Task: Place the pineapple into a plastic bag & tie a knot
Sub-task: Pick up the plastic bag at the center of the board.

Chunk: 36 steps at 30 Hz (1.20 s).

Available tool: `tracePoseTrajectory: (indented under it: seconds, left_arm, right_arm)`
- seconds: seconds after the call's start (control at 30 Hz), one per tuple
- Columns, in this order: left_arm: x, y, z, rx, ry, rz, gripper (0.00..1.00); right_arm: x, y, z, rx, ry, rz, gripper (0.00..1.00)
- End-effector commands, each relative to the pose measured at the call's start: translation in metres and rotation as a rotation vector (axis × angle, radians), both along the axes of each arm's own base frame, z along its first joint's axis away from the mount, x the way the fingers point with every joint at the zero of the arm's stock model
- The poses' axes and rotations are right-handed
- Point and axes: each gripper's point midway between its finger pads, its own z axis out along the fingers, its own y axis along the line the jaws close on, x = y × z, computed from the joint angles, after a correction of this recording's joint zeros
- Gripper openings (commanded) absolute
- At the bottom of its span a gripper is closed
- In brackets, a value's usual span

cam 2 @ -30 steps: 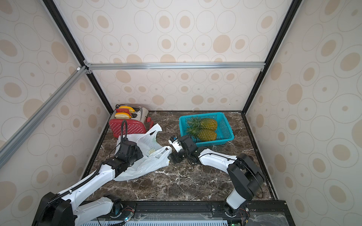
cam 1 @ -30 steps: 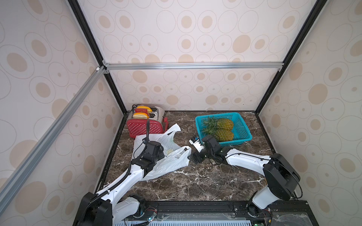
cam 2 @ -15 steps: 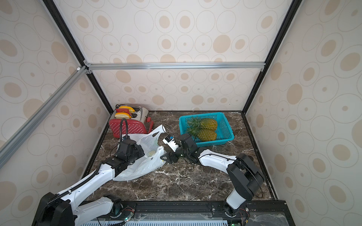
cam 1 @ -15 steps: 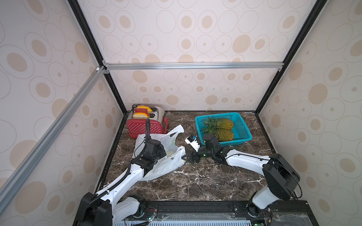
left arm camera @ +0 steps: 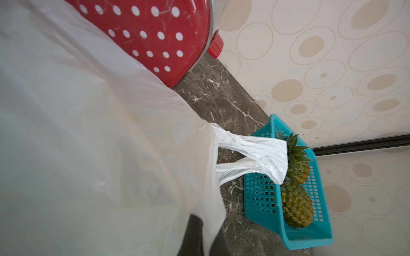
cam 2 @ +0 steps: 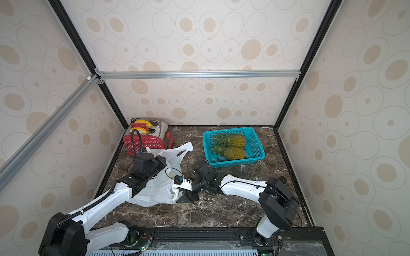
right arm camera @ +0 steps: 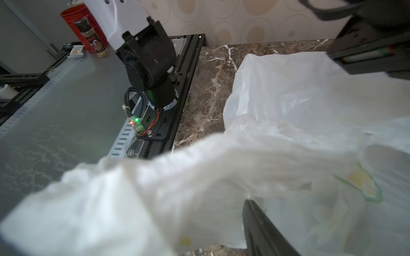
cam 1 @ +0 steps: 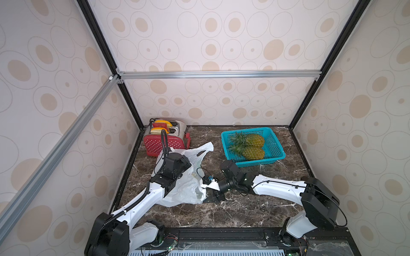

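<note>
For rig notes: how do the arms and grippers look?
The left arm and right arm have white links and black joints. A black ribbed hose follows the left, thin black cables the right. The right gripper has black fingers, a white bracket; the left gripper, dark fingers.

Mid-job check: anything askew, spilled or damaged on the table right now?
Nothing spilled or broken. The plastic bag lies crumpled and slack beside the toaster, one handle loop flopped toward the teal basket; both pineapples lie in that basket, none bagged yet.
</note>
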Motion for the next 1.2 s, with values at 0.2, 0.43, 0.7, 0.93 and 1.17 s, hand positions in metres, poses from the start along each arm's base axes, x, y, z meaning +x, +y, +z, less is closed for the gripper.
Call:
tracePoseTrajectory:
  seconds: [0.2, 0.43, 0.7, 0.93, 1.17]
  left_arm:
    - [-0.006, -0.027, 0.041, 0.015, -0.107, -0.193, 0.00]
    - [-0.027, -0.031, 0.040, 0.110, -0.156, -0.320, 0.00]
    - [-0.028, -0.025, 0.056, 0.176, -0.216, -0.321, 0.00]
    - [-0.044, -0.034, 0.081, 0.309, -0.291, -0.474, 0.00]
    - [-0.054, -0.040, 0.098, 0.311, -0.361, -0.531, 0.00]
  right_arm:
    - [0.034, -0.060, 0.047, 0.005, -0.149, -0.248, 0.85]
    - [0.061, -0.127, 0.092, 0.089, -0.127, -0.632, 0.90]
    - [0.085, -0.193, 0.088, -0.022, -0.231, -0.974, 0.90]
    - [0.099, -0.218, 0.154, 0.031, -0.202, -1.182, 0.83]
    - [0.128, -0.185, 0.118, -0.189, -0.064, -1.208, 0.89]
